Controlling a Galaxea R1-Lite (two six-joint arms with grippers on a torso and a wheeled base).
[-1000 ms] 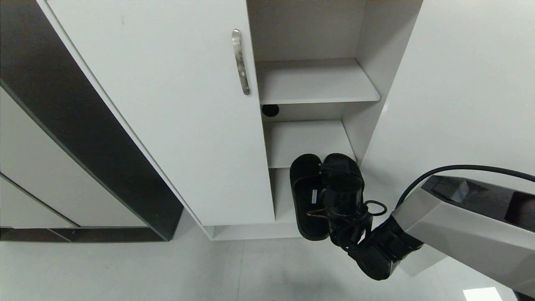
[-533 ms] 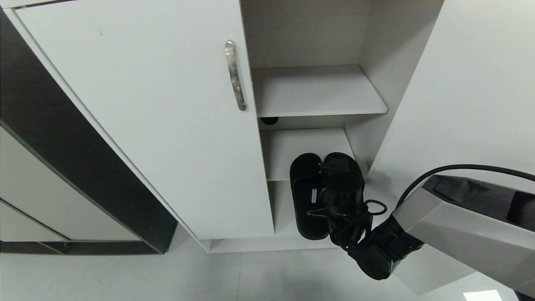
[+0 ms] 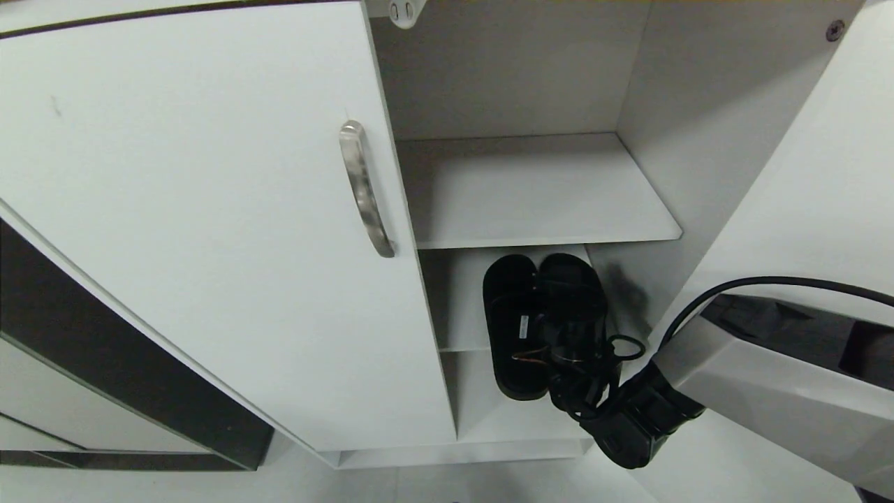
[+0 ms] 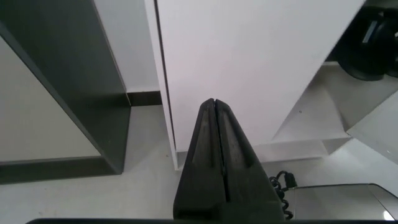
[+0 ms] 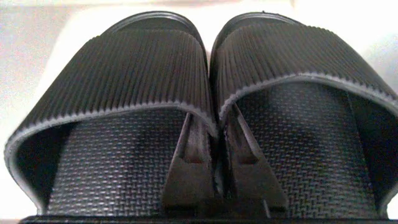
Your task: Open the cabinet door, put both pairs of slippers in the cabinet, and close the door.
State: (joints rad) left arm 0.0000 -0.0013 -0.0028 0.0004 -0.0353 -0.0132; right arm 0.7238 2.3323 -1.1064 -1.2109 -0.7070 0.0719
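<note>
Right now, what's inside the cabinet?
White shelves show in the open half of the cabinet. The right claw holds black slippers in front of the lower ones, covering part of them. The closed door hides the other half.

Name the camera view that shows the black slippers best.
Right wrist view: the slippers are close, side by side, the right gripper pinching their inner edges. The head view shows them farther off; the left wrist view, a corner.

Matt black ribbed rubbery slippers (image 5: pixel 205 118), smooth white laminate cabinet door (image 3: pixel 209 230), brushed metal handle (image 3: pixel 364 188)
</note>
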